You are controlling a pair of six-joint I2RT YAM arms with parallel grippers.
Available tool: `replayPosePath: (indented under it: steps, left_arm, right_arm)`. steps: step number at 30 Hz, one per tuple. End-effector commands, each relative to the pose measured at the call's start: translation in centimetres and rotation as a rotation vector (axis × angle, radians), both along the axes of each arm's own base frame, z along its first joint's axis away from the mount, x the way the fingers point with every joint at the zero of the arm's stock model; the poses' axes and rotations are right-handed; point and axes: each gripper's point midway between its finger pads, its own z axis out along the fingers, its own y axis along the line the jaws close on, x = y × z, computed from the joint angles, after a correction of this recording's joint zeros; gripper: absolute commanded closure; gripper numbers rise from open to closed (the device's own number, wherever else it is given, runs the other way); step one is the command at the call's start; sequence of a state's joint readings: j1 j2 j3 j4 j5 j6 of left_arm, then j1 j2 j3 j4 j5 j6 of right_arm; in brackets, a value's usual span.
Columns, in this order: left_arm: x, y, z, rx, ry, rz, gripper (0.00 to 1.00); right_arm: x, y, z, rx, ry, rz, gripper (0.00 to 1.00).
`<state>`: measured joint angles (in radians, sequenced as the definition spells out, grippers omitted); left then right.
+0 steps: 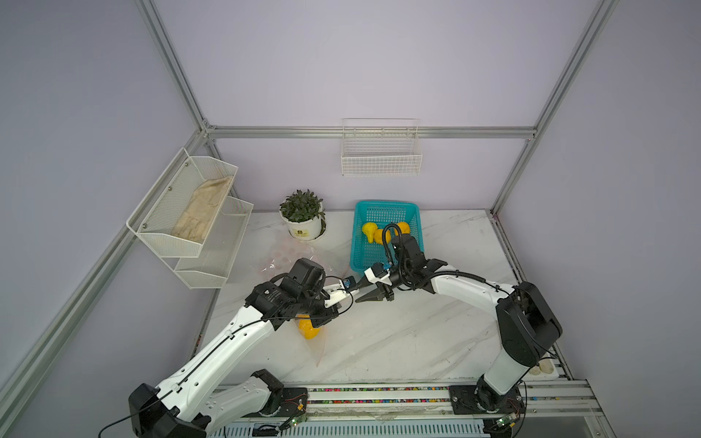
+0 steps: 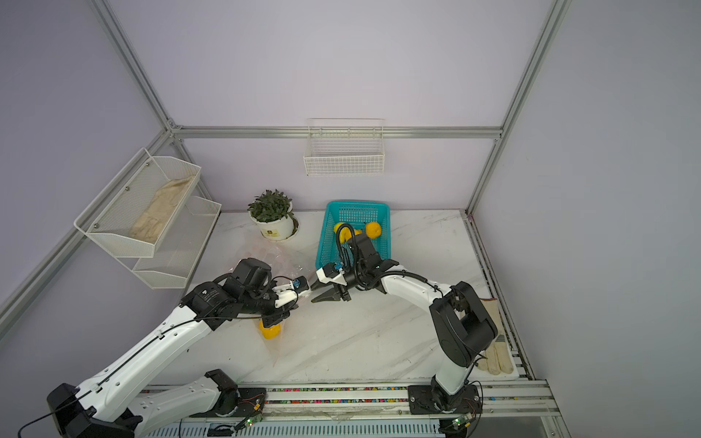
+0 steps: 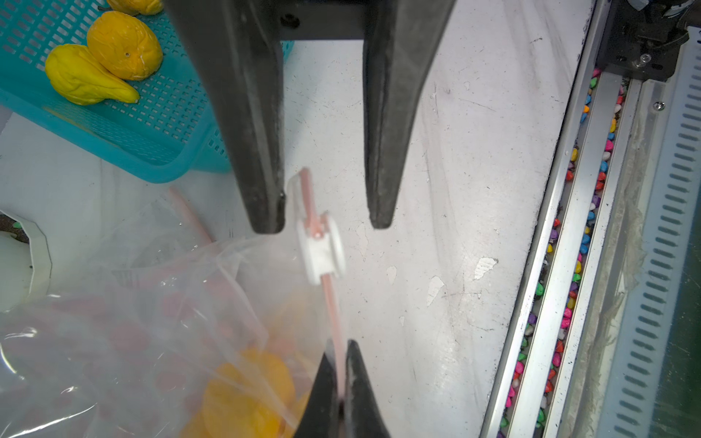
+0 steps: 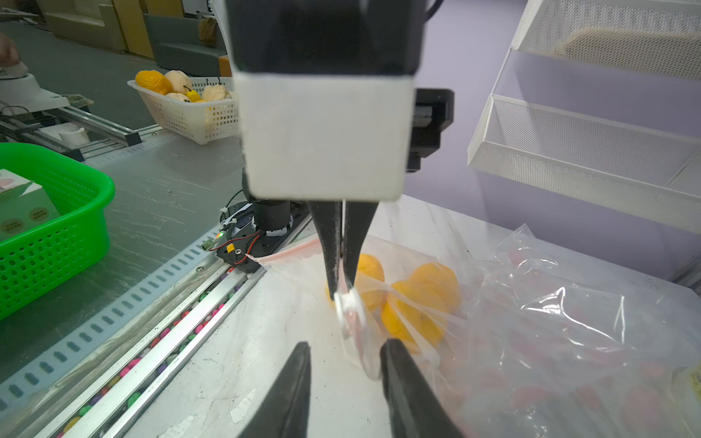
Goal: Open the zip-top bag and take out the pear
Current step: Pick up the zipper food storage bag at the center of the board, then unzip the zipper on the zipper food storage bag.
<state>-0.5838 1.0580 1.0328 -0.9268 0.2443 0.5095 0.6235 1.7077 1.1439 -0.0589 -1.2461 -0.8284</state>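
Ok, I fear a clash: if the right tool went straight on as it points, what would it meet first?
Probably the white slider on the pink strip of the bag, just ahead of the open right tool; the left tool, shut on that strip, lies beyond.

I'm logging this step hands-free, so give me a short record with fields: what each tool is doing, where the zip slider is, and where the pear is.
left tool: shut on the pink zip strip of the clear plastic zip-top bag
right tool: open, one finger on each side of the white plastic slider, not gripping it
slider position: on the strip, between the two tools
yellow pear: inside the bag, not yet out
teal plastic basket: beside the bag, holds other yellow pears
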Motion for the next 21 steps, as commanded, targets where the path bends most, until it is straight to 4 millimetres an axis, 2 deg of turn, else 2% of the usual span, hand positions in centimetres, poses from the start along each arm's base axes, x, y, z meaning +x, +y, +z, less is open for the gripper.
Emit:
replayPosePath:
  steps: [1,3,5,10,11,12,14,16,18,21]
  left_arm:
    - [-0.1,-0.1,-0.1,-0.015,-0.01,-0.019,1.0]
    - [0.0,0.0,0.0,-0.012,-0.018,-0.012,1.0]
    - [0.0,0.1,0.1,-0.013,-0.024,-0.01,1.0]
    - [0.2,0.3,0.5,-0.03,-0.039,0.012,1.0]
    - [0.4,0.2,0.8,-0.039,-0.047,0.025,0.96]
    - [0.6,0.0,1.2,-0.058,-0.055,0.035,0.85]
    - [1.1,-0.4,2.4,-0.104,-0.076,0.056,0.53]
    - [1.5,-1.2,4.2,-0.19,-0.108,0.069,0.36]
    - [1.9,-2.2,5.8,-0.282,-0.132,0.073,0.31]
    - [2.0,-3.6,7.0,-0.38,-0.136,0.045,0.41]
  right_arm:
    - [-0.4,0.5,0.4,0.028,-0.041,0.034,0.8]
    - [-0.3,0.5,0.2,0.026,-0.044,0.03,0.92]
    - [-0.2,0.5,0.1,0.022,-0.051,0.024,0.99]
    - [0.0,0.6,0.1,0.018,-0.056,0.014,1.0]
    - [0.0,0.6,0.1,0.019,-0.053,0.012,1.0]
    - [0.0,0.7,0.3,0.021,-0.049,0.012,1.0]
    - [0.2,0.7,0.3,0.019,-0.045,0.001,1.0]
    - [0.4,0.8,0.2,0.017,-0.038,-0.009,1.0]
    - [0.4,0.8,0.2,0.019,-0.039,-0.017,1.0]
    - [0.7,0.9,0.2,0.022,-0.028,-0.038,1.0]
